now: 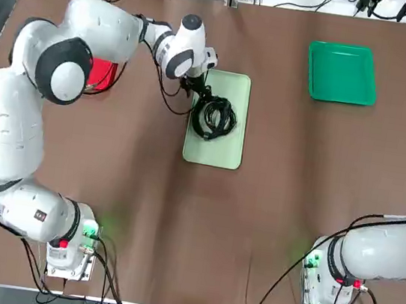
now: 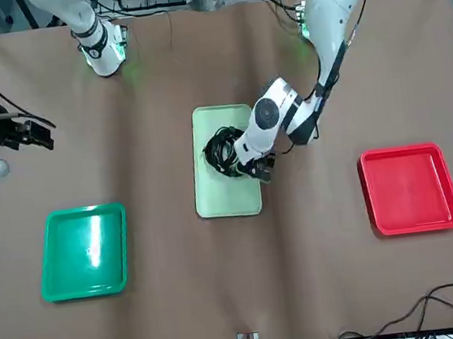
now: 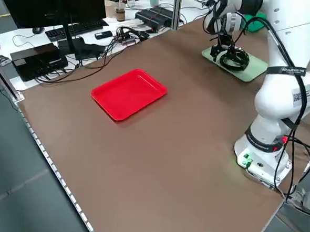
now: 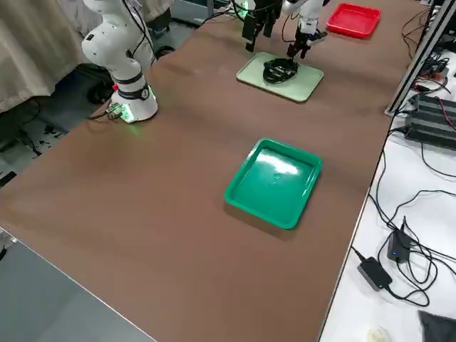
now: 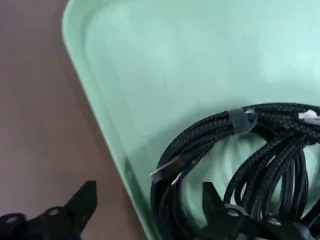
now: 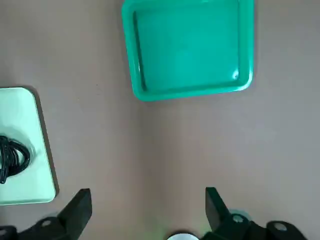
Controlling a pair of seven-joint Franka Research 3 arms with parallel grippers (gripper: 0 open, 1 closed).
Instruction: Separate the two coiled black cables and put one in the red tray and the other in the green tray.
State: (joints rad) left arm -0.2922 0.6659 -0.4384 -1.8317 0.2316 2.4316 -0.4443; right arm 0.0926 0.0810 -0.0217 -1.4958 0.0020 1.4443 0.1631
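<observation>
Seeing the left pincer (image 5: 145,215) low over the pale mint tray (image 1: 222,151) at mid-table, fingers spread: one finger (image 5: 220,210) sits among the cable strands inside the tray, the other (image 5: 75,207) is outside the tray rim over the brown table (image 1: 268,229). Nothing clamped between them as far as we can see.

The two coiled black cables (image 1: 214,117) lie together as one tangled heap on the mint tray, toward its end nearer the left arm's wrist; we cannot tell one coil from the other in the overhead view. Wrist view shows braided strands with a grey band (image 5: 243,120) round part of the bundle.

The red tray (image 2: 409,188) sits on the robot's left side of the table, well apart from the mint tray, nothing in it. In the overhead view the left arm covers most of it. The green tray (image 1: 341,72) sits on the robot's right side, far half of the table, also with nothing in it.

Right pincer (image 6: 147,212) hangs released above bare table near the green tray, arm drawn back on its own side.
</observation>
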